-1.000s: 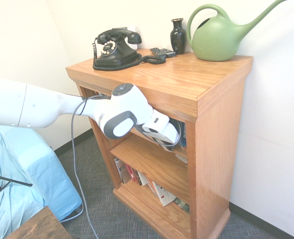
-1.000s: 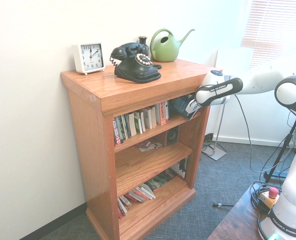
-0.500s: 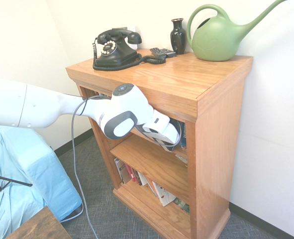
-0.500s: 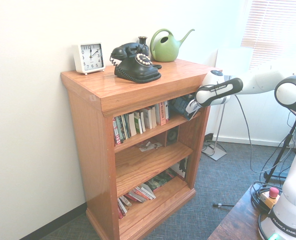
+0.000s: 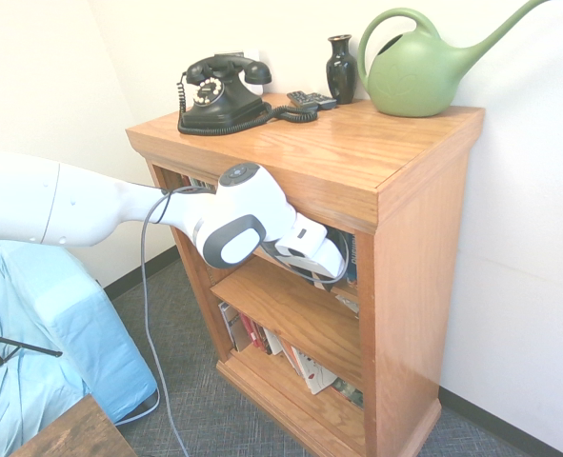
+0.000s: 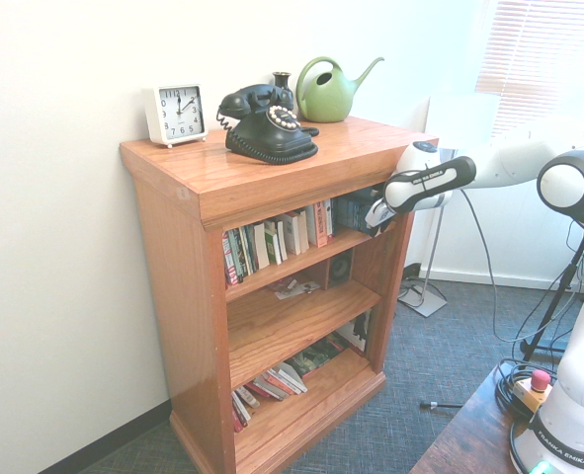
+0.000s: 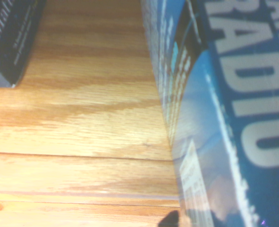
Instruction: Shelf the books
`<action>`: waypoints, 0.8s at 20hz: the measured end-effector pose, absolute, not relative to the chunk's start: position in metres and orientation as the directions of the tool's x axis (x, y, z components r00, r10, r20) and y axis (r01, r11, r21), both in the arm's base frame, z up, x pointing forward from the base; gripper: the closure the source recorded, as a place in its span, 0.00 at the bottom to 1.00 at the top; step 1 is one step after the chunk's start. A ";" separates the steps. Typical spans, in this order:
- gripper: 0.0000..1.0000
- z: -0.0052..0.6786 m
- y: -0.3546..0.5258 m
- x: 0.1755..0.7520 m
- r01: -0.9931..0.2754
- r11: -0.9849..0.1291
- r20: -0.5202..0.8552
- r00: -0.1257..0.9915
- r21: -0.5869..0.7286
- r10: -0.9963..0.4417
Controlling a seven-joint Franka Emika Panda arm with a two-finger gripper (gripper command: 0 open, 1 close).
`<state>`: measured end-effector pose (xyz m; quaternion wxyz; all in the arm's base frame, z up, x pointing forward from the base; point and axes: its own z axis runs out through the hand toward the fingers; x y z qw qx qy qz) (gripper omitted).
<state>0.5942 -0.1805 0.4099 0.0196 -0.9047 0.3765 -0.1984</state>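
Observation:
The book (image 6: 354, 210) has a blue-and-black cover and stands at the right end of the top tier of the honey-coloured wooden shelf (image 6: 262, 178). My gripper (image 6: 372, 213) reaches into that tier from the right and sits right against the book. From the other side the gripper (image 5: 327, 265) goes in under the top board, and only a blue sliver of the book (image 5: 351, 257) shows past it. The wrist view shows the book (image 7: 252, 94) close up with white lettering, standing on the shelf board (image 7: 82, 118). The hand has let go of the book.
A row of mixed-colour books (image 6: 277, 237) fills the left part of the same tier, and a dark book (image 7: 12, 33) shows in the wrist view. On top stand a black telephone (image 5: 222, 90), a vase (image 5: 341, 67), a green watering can (image 5: 414, 71) and a clock (image 6: 176, 112). More books (image 5: 305, 367) lie on the lowest tier.
The arm has shifted slightly at the shelf opening. The book looks a little more upright than before.

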 end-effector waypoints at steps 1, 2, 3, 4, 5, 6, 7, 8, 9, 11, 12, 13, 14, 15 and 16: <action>0.00 0.410 -0.181 0.594 -0.674 -0.716 0.344 0.638 -0.185 -0.689; 0.00 0.410 -0.181 0.593 -0.674 -0.715 0.344 0.637 -0.185 -0.690; 0.00 0.410 -0.182 0.592 -0.675 -0.714 0.346 0.636 -0.185 -0.690; 0.00 0.410 -0.184 0.592 -0.676 -0.714 0.350 0.633 -0.185 -0.690; 0.00 0.412 -0.186 0.590 -0.677 -0.713 0.358 0.629 -0.185 -0.690; 0.00 0.415 -0.189 0.588 -0.677 -0.712 0.366 0.625 -0.185 -0.690; 0.00 0.417 -0.192 0.583 -0.678 -0.712 0.371 0.624 -0.181 -0.688; 0.00 0.419 -0.193 0.577 -0.677 -0.714 0.376 0.624 -0.177 -0.685; 0.00 0.419 -0.193 0.568 -0.676 -0.717 0.378 0.627 -0.170 -0.681; 0.00 0.418 -0.190 0.550 -0.672 -0.722 0.378 0.632 -0.165 -0.676; 0.00 0.417 -0.187 0.540 -0.672 -0.722 0.374 0.635 -0.166 -0.676; 0.00 0.416 -0.184 0.531 -0.669 -0.725 0.370 0.640 -0.163 -0.674; 0.00 0.416 -0.181 0.522 -0.664 -0.731 0.370 0.647 -0.155 -0.667; 0.00 0.414 -0.179 0.514 -0.660 -0.737 0.370 0.655 -0.142 -0.658; 0.00 0.412 -0.176 0.507 -0.657 -0.742 0.372 0.662 -0.130 -0.651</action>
